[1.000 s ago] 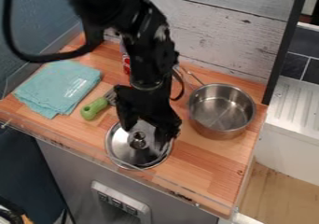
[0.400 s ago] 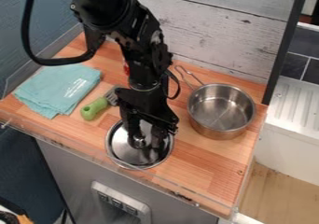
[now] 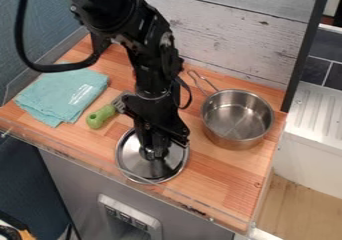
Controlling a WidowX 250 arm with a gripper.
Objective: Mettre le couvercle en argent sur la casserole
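My gripper [image 3: 154, 151] hangs over the front middle of the counter, shut on the knob of the silver lid [image 3: 132, 155]. The lid is round and shiny and lies at the wooden counter's front edge, its upper part hidden behind the gripper. To the right stands the silver saucepan [image 3: 236, 115], uncovered and with nothing visible in it, its wire handle pointing to the back left. Lid and pan are apart.
A folded turquoise cloth [image 3: 63, 94] lies at the left of the counter [image 3: 220, 176]. Between cloth and arm is a green-handled utensil [image 3: 101, 116]. A clear rim runs along the front edge, and a plank wall [image 3: 234, 34] stands behind.
The gripper has come down onto the lid's knob and its fingers have drawn together around it. The lid has shifted slightly to the right.
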